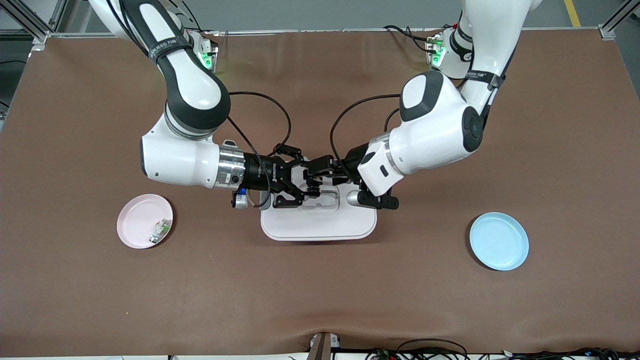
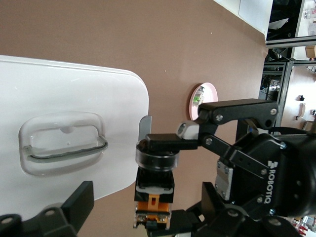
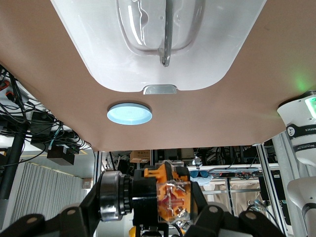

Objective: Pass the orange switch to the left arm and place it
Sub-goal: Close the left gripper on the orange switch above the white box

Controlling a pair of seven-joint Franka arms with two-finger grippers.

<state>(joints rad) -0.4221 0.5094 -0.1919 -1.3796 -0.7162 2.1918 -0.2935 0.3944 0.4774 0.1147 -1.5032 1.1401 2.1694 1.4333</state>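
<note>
**2 grippers meet over the box, orange switch between them**

The left gripper (image 1: 320, 176) and the right gripper (image 1: 295, 176) face each other above the white box (image 1: 320, 225), which sits on the brown table (image 1: 320, 300) midway between the 2 plates. The orange switch (image 1: 313, 189) is up in the air between them, over the box's lid near its grey handle (image 2: 61, 148).

In the left wrist view the switch (image 2: 154, 182) is a black body with a clear collar and an orange end. A right gripper finger (image 2: 170, 143) lies across the switch's collar, and that gripper's housing carries the white word "ROBOTIQ" (image 2: 272, 170). In the right wrist view the switch (image 3: 148, 197) sits between that gripper's fingers, its orange end showing; the right jaws are pinched on it. The left jaws stand spread on either side of the switch, with one finger (image 2: 79, 202) well apart from it.

The right arm (image 1: 190, 95) carries a black band with white lettering ending in "EED" (image 1: 167, 47); the rest is not readable. The left arm (image 1: 440, 125) has a similar band, too small to read.

The pink plate (image 1: 131, 220) lies toward the right arm's end of the table and holds a small green-and-white part (image 1: 160, 231). The blue plate (image 1: 499, 241) lies toward the left arm's end.
</note>
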